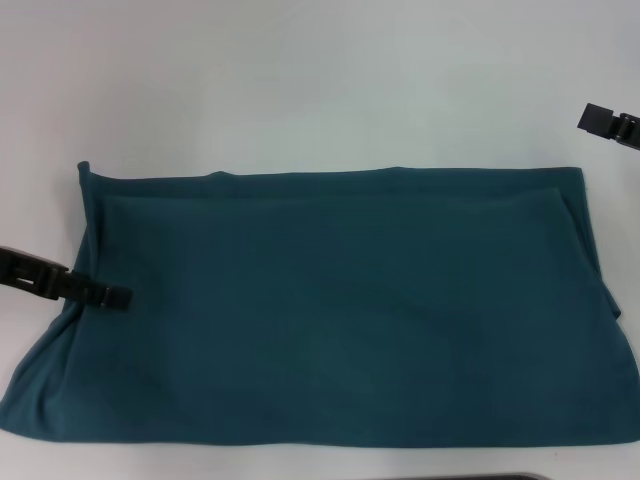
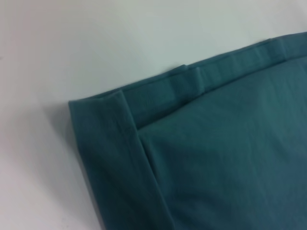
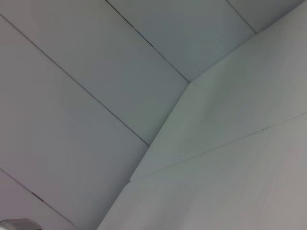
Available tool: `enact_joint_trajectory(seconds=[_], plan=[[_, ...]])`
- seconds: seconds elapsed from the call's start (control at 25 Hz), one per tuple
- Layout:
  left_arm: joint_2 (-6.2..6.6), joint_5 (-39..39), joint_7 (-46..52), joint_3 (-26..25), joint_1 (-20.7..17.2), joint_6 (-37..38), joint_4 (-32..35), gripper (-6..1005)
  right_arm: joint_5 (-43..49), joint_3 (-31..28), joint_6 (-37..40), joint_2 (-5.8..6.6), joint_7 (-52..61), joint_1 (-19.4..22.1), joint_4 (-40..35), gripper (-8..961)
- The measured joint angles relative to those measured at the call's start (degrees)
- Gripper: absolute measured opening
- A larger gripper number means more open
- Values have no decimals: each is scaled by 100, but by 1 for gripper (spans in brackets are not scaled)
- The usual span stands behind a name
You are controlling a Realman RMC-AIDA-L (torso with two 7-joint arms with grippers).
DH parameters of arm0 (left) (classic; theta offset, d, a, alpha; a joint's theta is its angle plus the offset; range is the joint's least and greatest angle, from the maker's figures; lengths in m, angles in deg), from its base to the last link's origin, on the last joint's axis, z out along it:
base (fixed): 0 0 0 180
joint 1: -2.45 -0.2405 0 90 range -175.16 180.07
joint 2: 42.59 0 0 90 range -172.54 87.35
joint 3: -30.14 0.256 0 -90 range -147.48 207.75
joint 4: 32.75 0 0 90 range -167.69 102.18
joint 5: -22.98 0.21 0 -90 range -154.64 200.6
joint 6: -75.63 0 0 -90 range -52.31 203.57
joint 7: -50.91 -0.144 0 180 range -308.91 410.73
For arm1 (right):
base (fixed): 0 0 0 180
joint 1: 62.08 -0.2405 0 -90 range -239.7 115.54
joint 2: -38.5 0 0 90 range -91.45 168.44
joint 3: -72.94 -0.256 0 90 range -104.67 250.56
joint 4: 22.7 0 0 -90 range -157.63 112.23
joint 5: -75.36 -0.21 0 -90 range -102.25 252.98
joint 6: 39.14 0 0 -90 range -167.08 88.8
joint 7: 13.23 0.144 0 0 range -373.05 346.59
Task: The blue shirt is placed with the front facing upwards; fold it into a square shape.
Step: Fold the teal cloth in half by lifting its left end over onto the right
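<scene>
Folding half done: blue shirt [image 1: 330, 300] lies as a wide rectangle. Left gripper [image 1: 118, 296] at 9 o'clock, right gripper [image 1: 600, 122] at 2 o'clock; both jaws open. Next: fold sideways, likely.

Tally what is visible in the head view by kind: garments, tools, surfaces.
Garments: 1, the blue shirt, folded, plain side up.
Tools: 2, the left tool over the shirt's left edge, the right tool off the shirt at far right.
Surfaces: 1, the white table.
Total: 4
</scene>
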Motion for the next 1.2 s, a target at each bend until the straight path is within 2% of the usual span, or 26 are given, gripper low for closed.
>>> enact_joint_trajectory(seconds=[0.64, 1.2], plan=[[63, 109, 38, -1, -4, -55, -158, 843, 0, 0, -3, 8, 0, -25, 9, 881], [-7, 196, 84, 169, 61, -55, -123, 842, 0, 0, 0, 10, 0, -43, 9, 881]])
